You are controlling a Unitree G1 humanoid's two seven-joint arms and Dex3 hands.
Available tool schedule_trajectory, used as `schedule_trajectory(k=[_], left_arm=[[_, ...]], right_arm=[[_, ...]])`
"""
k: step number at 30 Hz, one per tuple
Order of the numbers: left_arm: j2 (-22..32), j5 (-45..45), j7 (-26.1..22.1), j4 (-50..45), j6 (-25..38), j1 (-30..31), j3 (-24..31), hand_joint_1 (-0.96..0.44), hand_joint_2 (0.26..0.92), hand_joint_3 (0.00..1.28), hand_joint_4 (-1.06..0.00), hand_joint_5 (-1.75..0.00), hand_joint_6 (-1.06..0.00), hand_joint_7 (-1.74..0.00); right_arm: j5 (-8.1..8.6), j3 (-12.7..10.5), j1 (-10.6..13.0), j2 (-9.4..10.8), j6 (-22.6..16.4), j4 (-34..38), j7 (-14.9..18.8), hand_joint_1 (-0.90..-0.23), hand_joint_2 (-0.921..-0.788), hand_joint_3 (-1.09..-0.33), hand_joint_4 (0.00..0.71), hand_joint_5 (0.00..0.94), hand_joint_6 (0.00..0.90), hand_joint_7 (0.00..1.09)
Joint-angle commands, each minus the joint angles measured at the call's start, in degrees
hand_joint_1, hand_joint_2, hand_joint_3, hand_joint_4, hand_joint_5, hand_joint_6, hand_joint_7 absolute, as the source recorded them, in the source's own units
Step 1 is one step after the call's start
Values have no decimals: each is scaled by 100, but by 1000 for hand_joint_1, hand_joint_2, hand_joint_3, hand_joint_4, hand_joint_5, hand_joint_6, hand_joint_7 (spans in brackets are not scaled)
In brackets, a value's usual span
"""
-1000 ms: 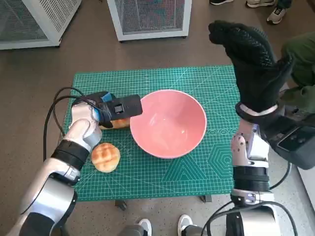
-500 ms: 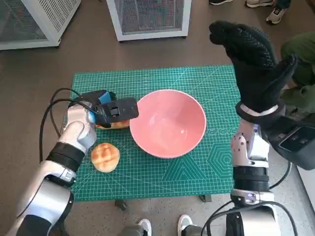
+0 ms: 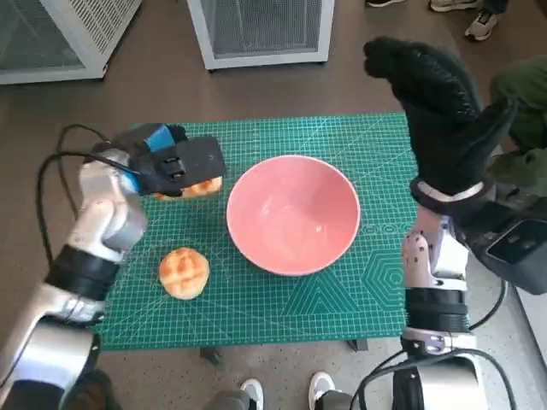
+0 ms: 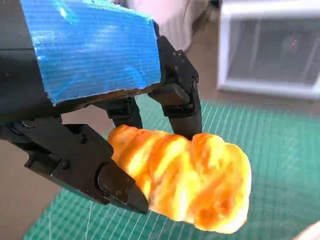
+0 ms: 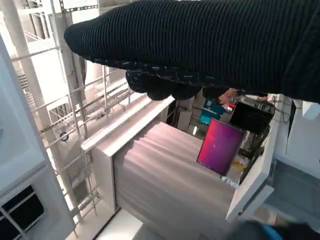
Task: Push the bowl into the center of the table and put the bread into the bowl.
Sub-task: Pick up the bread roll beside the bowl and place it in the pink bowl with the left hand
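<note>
A pink bowl (image 3: 293, 213) stands near the middle of the green cutting mat (image 3: 282, 312). My left hand (image 3: 169, 161) holds a golden twisted bread (image 3: 195, 189) lifted above the mat, left of the bowl. In the left wrist view the black fingers (image 4: 172, 107) clamp that twisted bread (image 4: 192, 182) from both sides. A round scored bun (image 3: 184, 272) lies on the mat near its front left. My right hand (image 3: 440, 111), in the black glove, is raised high over the table's right side, holding nothing, with the fingers held together.
Two white mesh cabinets (image 3: 261, 30) stand on the floor beyond the table. A person's green sleeve (image 3: 521, 94) shows at the right edge, and shoes at the top. A black cable (image 3: 60, 158) loops beside my left arm. The right wrist view looks out at room fittings.
My left hand has lifted the twisted bread off the mat and drawn it up and to the left, away from the bowl's rim. The right hand, bowl and bun have not moved.
</note>
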Motion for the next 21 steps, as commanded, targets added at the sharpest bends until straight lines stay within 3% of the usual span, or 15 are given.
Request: schedule_trajectory(k=[1,6,12,16,21], left_arm=[[225,30,-125,-829,136,243,295,1,914,41,-742,-1041,-659,-1203],[353,70,-175,-1552,228,443,537,1,907,43,-752,-1027,-676,-1191],[357,104,-221,-1678,267,504,580,1,902,41,-763,-1014,-688,-1180],[374,179,-263,-2933,446,716,859,1,893,35,-794,-1010,-709,-1130],[235,203,-276,-3543,493,811,883,0,888,30,-805,-1032,-731,-1071]], right_arm=[[38,13,62,0,59,26,56,-657,-921,-715,284,0,240,354],[35,15,63,-10,59,6,55,-658,-921,-714,284,0,239,357],[35,14,62,-11,60,5,55,-658,-921,-715,284,0,237,360],[19,15,62,-11,39,25,50,-658,-921,-715,284,0,236,362],[21,1,49,-24,29,62,57,-660,-921,-715,283,0,234,364]])
